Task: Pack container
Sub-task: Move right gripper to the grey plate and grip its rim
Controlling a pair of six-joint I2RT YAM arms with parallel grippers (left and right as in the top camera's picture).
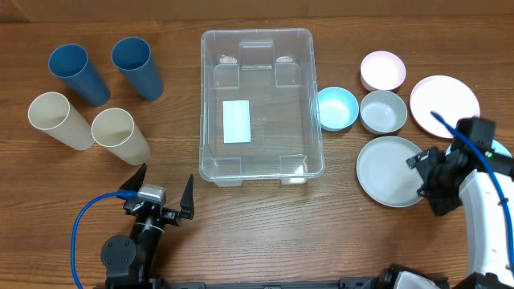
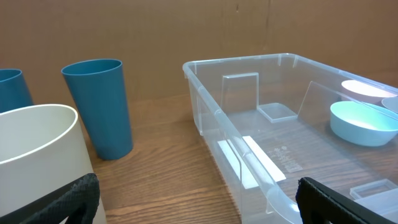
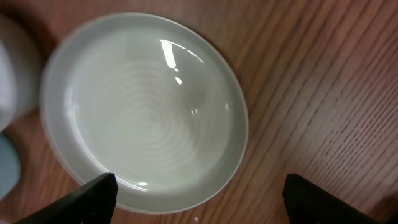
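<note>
The container (image 1: 261, 104) lies in the middle of the surface (image 1: 337, 241). To its left stand two blue cups (image 1: 79, 72) and two cream cups (image 1: 60, 120); to its right, three bowls (image 1: 382, 111). My left hand (image 1: 163, 193) hangs spread open before its front-left corner. My right hand (image 1: 422, 177), fingers wide apart, hovers over the grey plate (image 1: 385, 168).

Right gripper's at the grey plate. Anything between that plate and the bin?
Nothing visible. Only bare wood lies between the grey plate and the container at its right wall. The blue bowl and grey bowl sit farther back, off that line. The right gripper is open at the plate's right edge.
</note>
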